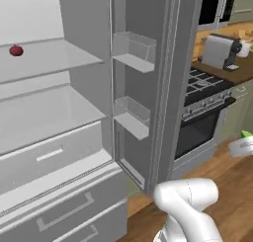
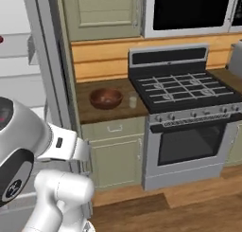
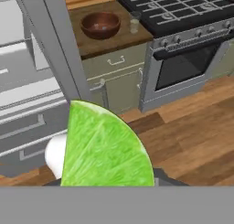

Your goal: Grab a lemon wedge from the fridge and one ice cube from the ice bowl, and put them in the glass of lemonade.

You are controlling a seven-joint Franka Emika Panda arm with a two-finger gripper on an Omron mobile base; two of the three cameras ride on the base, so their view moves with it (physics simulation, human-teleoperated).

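Claw: clenched on the lemon wedge, well out from the open fridge.
Glass of lemonade: on the counter, far ahead of the claw, just beside the ice bowl.
Bearing: wedge must travel forward to the glass.

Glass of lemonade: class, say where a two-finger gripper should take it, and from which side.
Probably across the upright wall of the glass of lemonade, from the counter's front: the ice bowl and stove flank it, and its mouth faces up.
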